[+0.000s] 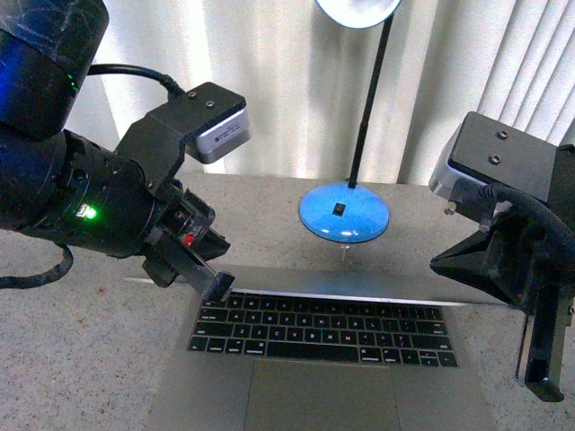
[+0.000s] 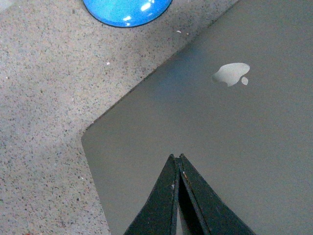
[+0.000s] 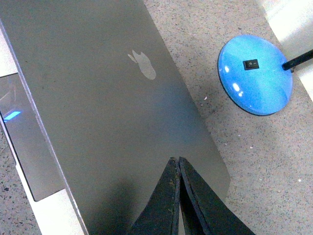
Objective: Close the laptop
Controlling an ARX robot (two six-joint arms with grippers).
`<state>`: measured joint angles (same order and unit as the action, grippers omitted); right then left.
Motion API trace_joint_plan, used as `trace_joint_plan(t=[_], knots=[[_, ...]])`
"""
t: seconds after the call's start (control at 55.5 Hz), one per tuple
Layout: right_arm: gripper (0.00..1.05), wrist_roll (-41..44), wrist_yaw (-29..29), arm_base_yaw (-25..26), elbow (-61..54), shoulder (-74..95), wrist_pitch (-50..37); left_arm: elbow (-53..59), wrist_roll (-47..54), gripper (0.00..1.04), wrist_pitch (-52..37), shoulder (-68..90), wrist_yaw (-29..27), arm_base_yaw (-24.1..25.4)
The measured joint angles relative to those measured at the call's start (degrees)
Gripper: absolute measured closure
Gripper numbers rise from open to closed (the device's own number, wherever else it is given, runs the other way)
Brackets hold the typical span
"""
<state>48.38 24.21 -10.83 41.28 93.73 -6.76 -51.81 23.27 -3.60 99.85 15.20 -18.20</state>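
The left claw (image 1: 218,287) and right claw (image 1: 544,382) are both closed, holding nothing, probably pushing the laptop (image 1: 341,395) lid (image 2: 220,137) down from behind with 2 tips.

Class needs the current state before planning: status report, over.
Left gripper shut at lid edge; right gripper shut. Laptop part open, keyboard showing. Blue lamp base behind, apart from lid.

Speckled grey countertop (image 1: 63,359). Laptop (image 1: 359,391) lies open at 6 o'clock. Round blue lamp base (image 1: 346,214) stands near it, at its 12 o'clock.
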Motion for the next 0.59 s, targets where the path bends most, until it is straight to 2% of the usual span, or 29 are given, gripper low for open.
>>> trace_joint_plan(t=[0.594], knots=[[1.02, 4.07, 0.26, -1.11, -0.79, 1.16, 1.33, 2.43, -2.62, 1.01, -0.66, 1.07, 0.24, 0.02]])
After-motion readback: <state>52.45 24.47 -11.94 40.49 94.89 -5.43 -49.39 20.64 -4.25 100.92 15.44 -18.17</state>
